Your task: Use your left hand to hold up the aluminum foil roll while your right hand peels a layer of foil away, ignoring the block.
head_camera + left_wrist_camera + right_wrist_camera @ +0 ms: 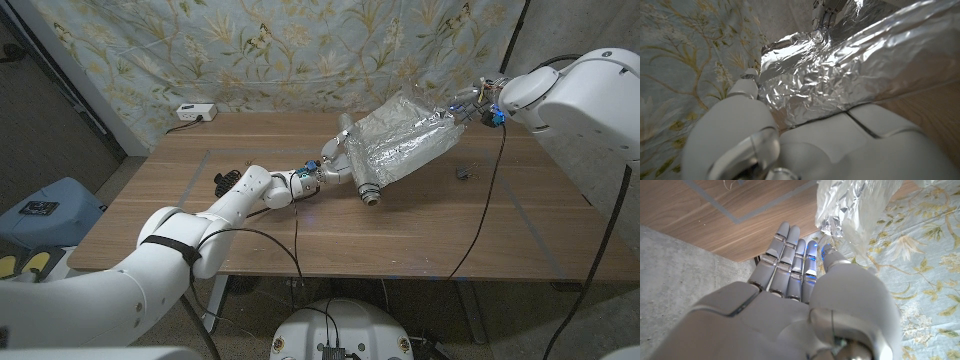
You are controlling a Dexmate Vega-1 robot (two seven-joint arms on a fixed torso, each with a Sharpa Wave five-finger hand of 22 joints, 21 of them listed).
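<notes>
While the left hand (335, 168) grips the foil roll (368, 183) | right hand (472, 101) pinches the foil sheet (405, 140), peeling underway | next: draw it farther from the left hand

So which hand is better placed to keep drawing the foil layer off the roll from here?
The right hand, probably. It pinches the far edge of the peeled foil sheet, which stretches back to the foil roll. The left hand grips the roll, holding it up off the table, so it should stay put.
</notes>
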